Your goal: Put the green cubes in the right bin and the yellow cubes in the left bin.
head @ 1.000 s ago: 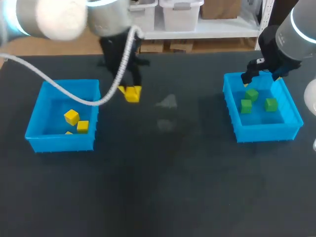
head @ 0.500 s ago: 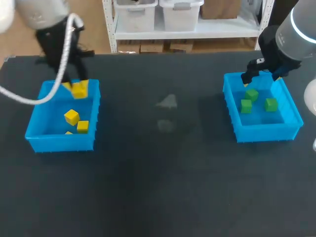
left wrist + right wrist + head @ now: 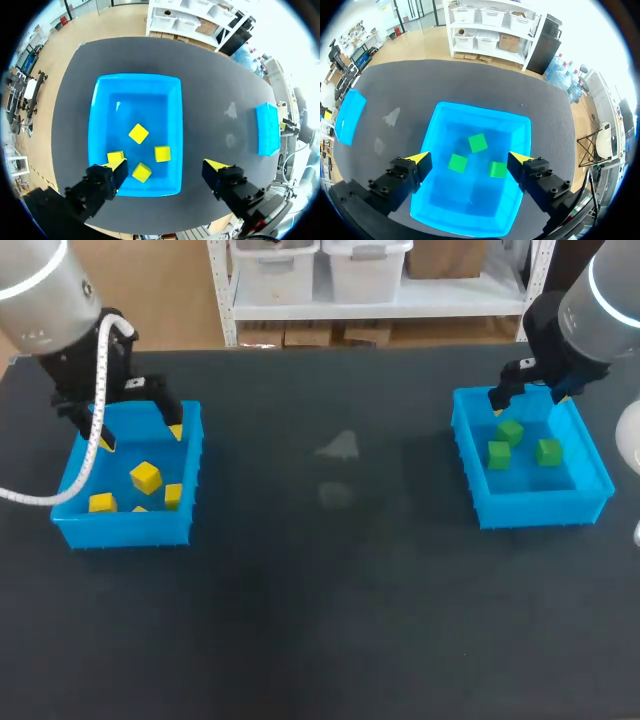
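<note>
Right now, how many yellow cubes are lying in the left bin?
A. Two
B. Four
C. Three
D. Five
B: the left wrist view shows four yellow cubes lying apart on the floor of the left bin, and the head view shows the same count.

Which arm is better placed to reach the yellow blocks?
Left, probably: the open left gripper hangs over the blue plastic bin of yellow cubes; the right gripper is over the other blue bin.
</note>
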Available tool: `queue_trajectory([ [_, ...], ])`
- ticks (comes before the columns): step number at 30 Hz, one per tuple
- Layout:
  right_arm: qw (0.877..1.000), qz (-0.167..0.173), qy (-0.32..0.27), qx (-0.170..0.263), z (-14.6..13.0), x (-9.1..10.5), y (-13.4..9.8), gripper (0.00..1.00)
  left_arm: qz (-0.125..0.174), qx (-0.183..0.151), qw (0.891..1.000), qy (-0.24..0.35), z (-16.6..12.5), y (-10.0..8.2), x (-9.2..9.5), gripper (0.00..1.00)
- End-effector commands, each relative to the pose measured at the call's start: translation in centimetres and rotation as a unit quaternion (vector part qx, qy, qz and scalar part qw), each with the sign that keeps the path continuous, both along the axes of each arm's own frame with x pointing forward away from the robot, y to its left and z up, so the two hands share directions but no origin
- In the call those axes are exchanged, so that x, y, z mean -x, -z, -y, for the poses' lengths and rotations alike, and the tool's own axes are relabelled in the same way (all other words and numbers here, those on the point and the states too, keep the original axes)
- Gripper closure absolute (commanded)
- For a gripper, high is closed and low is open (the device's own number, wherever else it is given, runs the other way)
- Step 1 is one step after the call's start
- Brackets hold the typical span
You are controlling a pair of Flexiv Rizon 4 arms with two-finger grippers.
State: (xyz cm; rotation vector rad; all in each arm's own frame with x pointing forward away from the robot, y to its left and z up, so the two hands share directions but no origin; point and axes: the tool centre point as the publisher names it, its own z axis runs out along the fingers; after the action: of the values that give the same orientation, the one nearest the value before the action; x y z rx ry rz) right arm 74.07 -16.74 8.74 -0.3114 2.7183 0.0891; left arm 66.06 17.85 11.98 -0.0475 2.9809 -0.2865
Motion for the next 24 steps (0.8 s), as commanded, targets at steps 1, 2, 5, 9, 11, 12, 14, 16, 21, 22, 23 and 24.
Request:
queue_trajectory([
  [1, 1.0, 0.003, 0.002, 0.001, 0.0, 0.2, 0.0, 0.0, 0.033, 0.004, 0.999, -0.001, 0.5, -0.1, 0.0, 0.0],
  [2, 1.0, 0.003, 0.002, 0.001, 0.0, 0.2, 0.0, 0.0, 0.037, 0.006, 0.999, 0.003, 0.7, -0.2, -0.2, 0.0],
  [5, 1.0, 0.003, 0.002, 0.001, 0.0, 0.2, 0.0, 0.0, 0.046, 0.01, 0.999, 0.009, 1.6, -0.7, -0.7, 0.0],
  [9, 1.0, 0.003, 0.002, 0.001, 0.0, 0.2, 0.0, 0.0, 0.061, 0.015, 0.998, 0.009, 2.4, -1.2, -1.2, 0.0],
  [11, 1.0, 0.003, 0.002, 0.001, 0.0, 0.2, 0.0, 0.0, 0.06, 0.022, 0.998, 0.004, 2.6, -1.3, -1.4, 0.0],
  [12, 1.0, 0.003, 0.002, 0.001, 0.0, 0.2, 0.0, 0.0, 0.059, 0.025, 0.998, 0.003, 2.6, -1.2, -1.4, 0.0],
  [14, 1.0, 0.003, 0.002, 0.001, 0.0, 0.2, 0.0, 0.0, 0.059, 0.025, 0.998, 0.003, 2.6, -1.2, -1.4, 0.0],
  [16, 1.0, 0.003, 0.002, 0.001, 0.0, 0.2, 0.0, 0.0, 0.059, 0.025, 0.998, 0.003, 2.6, -1.2, -1.4, 0.0],
  [21, 1.0, 0.003, 0.002, 0.001, 0.0, 0.2, 0.0, 0.0, 0.059, 0.025, 0.998, 0.003, 2.6, -1.2, -1.4, 0.0],
  [22, 1.0, 0.003, 0.002, 0.001, 0.0, 0.2, 0.0, 0.0, 0.059, 0.025, 0.998, 0.003, 2.6, -1.2, -1.4, 0.0],
  [23, 1.0, 0.003, 0.002, 0.001, 0.0, 0.2, 0.0, 0.0, 0.059, 0.025, 0.998, 0.003, 2.6, -1.2, -1.4, 0.0],
  [24, 1.0, 0.003, 0.002, 0.001, 0.0, 0.2, 0.0, 0.0, 0.059, 0.025, 0.998, 0.003, 2.6, -1.2, -1.4, 0.0],
])
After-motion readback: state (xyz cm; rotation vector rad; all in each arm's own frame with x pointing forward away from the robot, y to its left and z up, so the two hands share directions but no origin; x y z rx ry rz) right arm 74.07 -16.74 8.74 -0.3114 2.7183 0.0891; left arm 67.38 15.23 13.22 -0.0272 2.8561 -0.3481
